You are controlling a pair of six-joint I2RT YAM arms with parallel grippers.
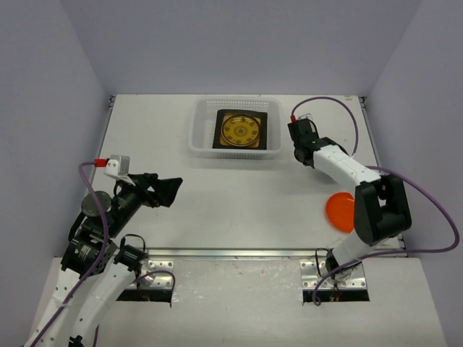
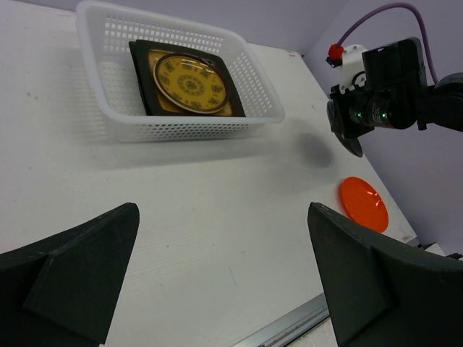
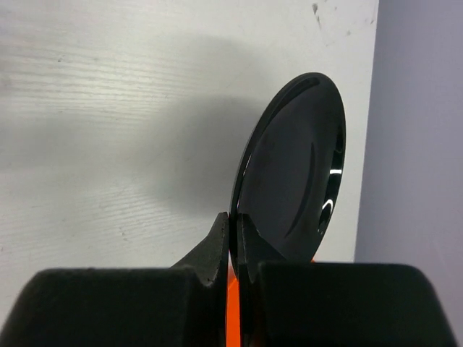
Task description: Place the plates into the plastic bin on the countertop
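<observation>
The plastic bin [image 1: 197, 124] stands at the back centre of the countertop [image 1: 239, 210]. It holds a square dark-rimmed amber plate [image 1: 269, 131] with a patterned yellow round plate [image 1: 241, 131] on top. Both also show in the left wrist view, the square plate [image 2: 143, 79] and the yellow plate [image 2: 189, 83]. My right gripper [image 3: 234, 220] is shut on the rim of a black round plate [image 3: 296, 173], held on edge above the table right of the bin. An orange round plate [image 1: 338, 211] lies flat at the right. My left gripper [image 2: 223, 213] is open and empty, at the left.
The right arm's body [image 1: 380, 206] rises beside the orange plate and covers part of it. The metal front edge [image 1: 239, 253] runs along the near side. Grey walls close in the left, back and right of the table.
</observation>
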